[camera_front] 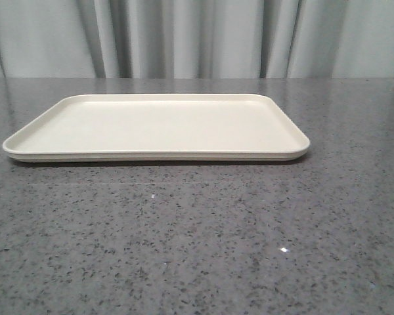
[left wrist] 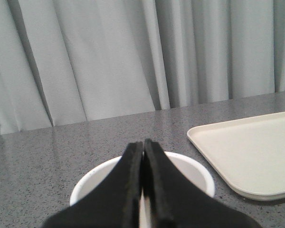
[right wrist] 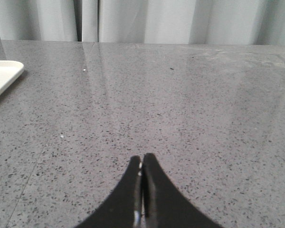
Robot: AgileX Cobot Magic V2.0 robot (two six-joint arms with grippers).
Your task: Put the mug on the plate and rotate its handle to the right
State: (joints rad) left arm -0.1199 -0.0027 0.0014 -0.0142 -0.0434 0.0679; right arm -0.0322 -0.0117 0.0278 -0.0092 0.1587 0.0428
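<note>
Seeing mug (left wrist: 190, 173) sitting on table, directly under left gripper (left wrist: 143, 147), beside plate (left wrist: 256, 156). Both grippers' jaws pressed together, holding nothing; right gripper (right wrist: 142, 161) idling over bare table. Judging mug rigid, glossy, chip-prone; handle hidden, so planning rim-wall pinch.
</note>
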